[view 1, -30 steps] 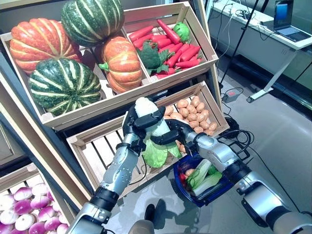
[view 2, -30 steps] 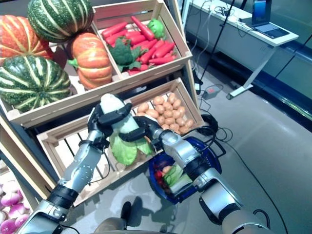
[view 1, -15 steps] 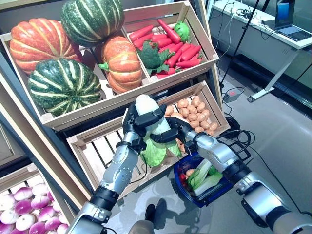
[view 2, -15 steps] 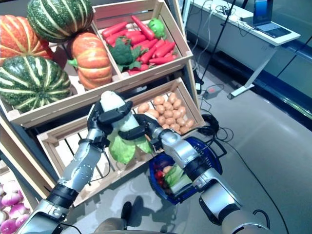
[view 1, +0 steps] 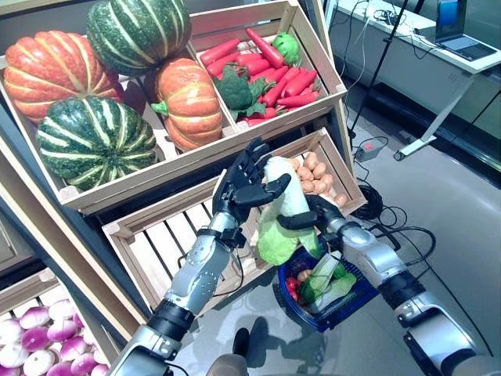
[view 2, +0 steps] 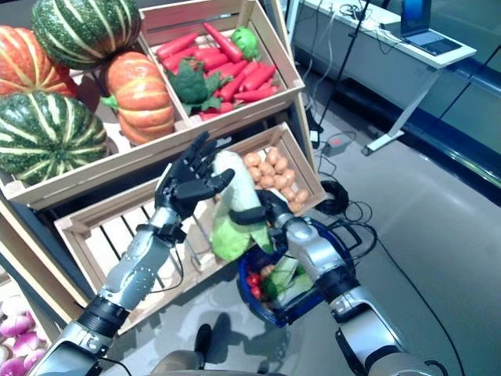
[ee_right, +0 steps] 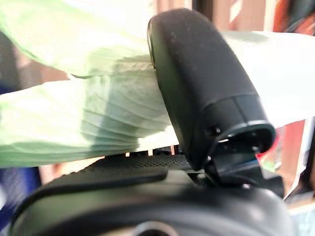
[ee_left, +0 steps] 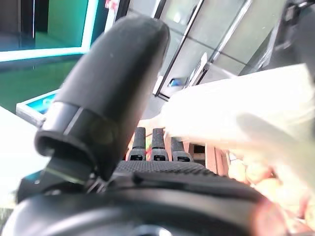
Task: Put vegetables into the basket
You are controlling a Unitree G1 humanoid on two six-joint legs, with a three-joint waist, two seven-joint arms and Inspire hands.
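The right hand [view 1: 319,219] has its thumb and fingers curled round the middle of a napa cabbage [view 1: 283,210], clamping it — the right wrist view shows the thumb [ee_right: 197,83] pressed flat on the pale ribbed leaf. The cabbage stands nearly upright, white stem end up and green leaves hanging down, just above the far-left rim of the blue basket [view 1: 344,301].

The left hand [view 1: 244,186] is beside the cabbage's upper end with its fingers straight and fanned apart, palm turned toward it; only the thumb tip lies near the white stem, and whether it touches cannot be told. In its own wrist view the straight fingers [ee_left: 156,143] show past the palm, with the pale cabbage across from them.

The basket hangs low in front of the shelf, over the grey floor [view 1: 446,196], and already holds leafy greens [view 1: 325,282] and some small red and orange pieces. Its right side faces open floor; its left rim is close to the front board of the lower crate [view 1: 168,227].

That crate's left compartment shows bare slats; its right one holds potatoes [view 1: 313,174], directly behind the cabbage. Above, the upper crate [view 1: 313,55] carries striped green and orange pumpkins [view 1: 94,141], then red peppers with broccoli [view 1: 239,90]. Purple-white onions [view 1: 35,345] lie low at the left edge.
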